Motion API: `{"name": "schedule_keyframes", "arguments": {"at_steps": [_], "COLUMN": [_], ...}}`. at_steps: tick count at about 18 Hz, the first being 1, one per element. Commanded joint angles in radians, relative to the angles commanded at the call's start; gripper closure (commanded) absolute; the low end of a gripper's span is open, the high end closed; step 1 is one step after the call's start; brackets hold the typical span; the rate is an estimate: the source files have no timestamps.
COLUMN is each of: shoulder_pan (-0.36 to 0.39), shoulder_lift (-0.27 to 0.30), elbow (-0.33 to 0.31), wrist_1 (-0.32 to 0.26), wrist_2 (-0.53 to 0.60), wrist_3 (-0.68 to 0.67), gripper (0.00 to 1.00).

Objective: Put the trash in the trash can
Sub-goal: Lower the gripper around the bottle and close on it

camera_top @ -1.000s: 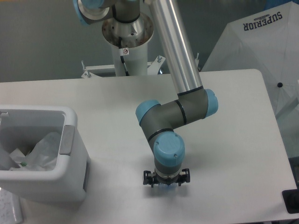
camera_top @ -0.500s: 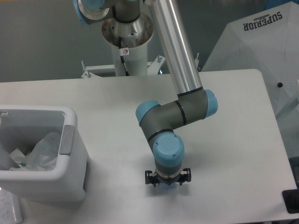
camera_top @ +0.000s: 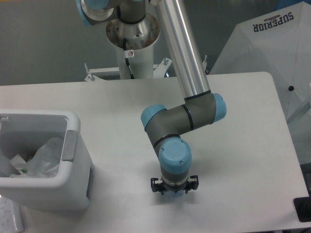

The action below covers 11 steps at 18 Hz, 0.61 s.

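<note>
White trash can, front-left corner of the bench: holds the translucent plastic bag, crumpled, with a green scrap showing low inside. Bottle: not discernible, no blue cap in view. Hand: pointed down near the bench's front edge, well apart from the can; fingers visible below the wrist, spread open. Task judged not yet done.

Trash can sits at the bench's front left corner. Plastic bag lies inside it; something small beside the bag, possibly the bottle, unclear. Gripper hangs low over the bench front centre, well right of the can. Arm base stands behind the bench.
</note>
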State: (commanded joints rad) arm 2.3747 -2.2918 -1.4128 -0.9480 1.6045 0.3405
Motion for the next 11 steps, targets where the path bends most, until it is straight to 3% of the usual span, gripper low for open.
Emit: {"name": "schedule_keyframes", "arguments": {"at_steps": [4,11], "shoulder_pan": [-0.002,-0.002], "shoulder_lift": [0.003,0.006], "elbow": [0.002,0.0], "wrist_1": [0.0,0.0], "wrist_2": [-0.002,0.0], "wrist_3": [-0.003,-0.002], "gripper": [0.35,0.36]}}
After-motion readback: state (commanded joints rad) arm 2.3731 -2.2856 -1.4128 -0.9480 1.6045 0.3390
